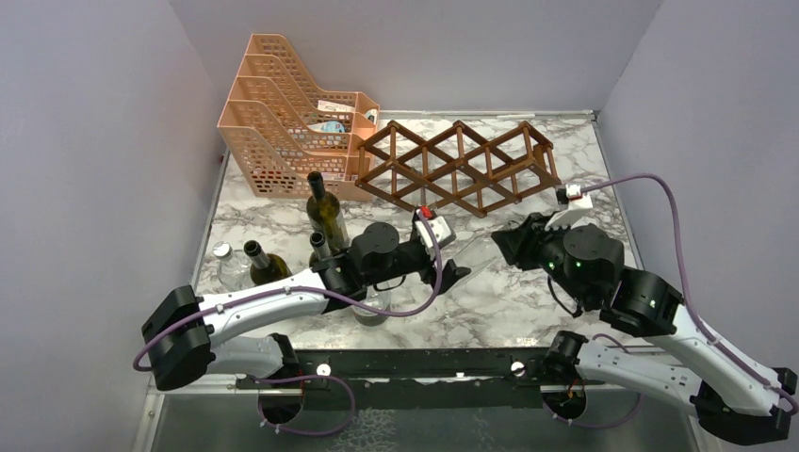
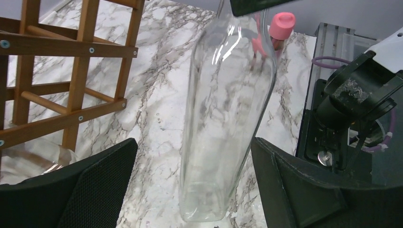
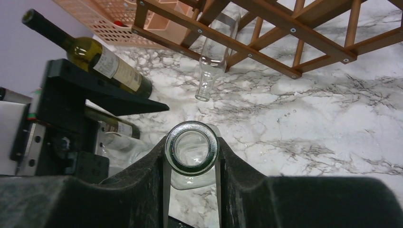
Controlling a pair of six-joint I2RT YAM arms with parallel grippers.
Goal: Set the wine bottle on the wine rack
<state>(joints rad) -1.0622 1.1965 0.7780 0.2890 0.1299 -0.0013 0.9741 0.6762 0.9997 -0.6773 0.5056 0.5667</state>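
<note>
A clear empty wine bottle (image 2: 228, 114) is held mouth up between my two grippers, in front of the reddish-brown lattice wine rack (image 1: 459, 165). My right gripper (image 3: 191, 159) is shut on its neck just below the open mouth (image 3: 191, 148). My left gripper (image 2: 192, 145) is open, one finger on each side of the bottle's body, with gaps on both sides. In the top view the bottle (image 1: 481, 256) is faint between the left gripper (image 1: 457, 271) and the right gripper (image 1: 501, 247). Another clear bottle (image 3: 216, 52) lies in the rack (image 3: 266, 28).
A peach perforated file tray (image 1: 283, 113) stands at the back left beside the rack. Green wine bottles (image 1: 325, 212) (image 1: 264, 264) and a clear bottle (image 1: 223, 264) stand at the left. A pink-capped item (image 2: 282, 23) is near the right arm.
</note>
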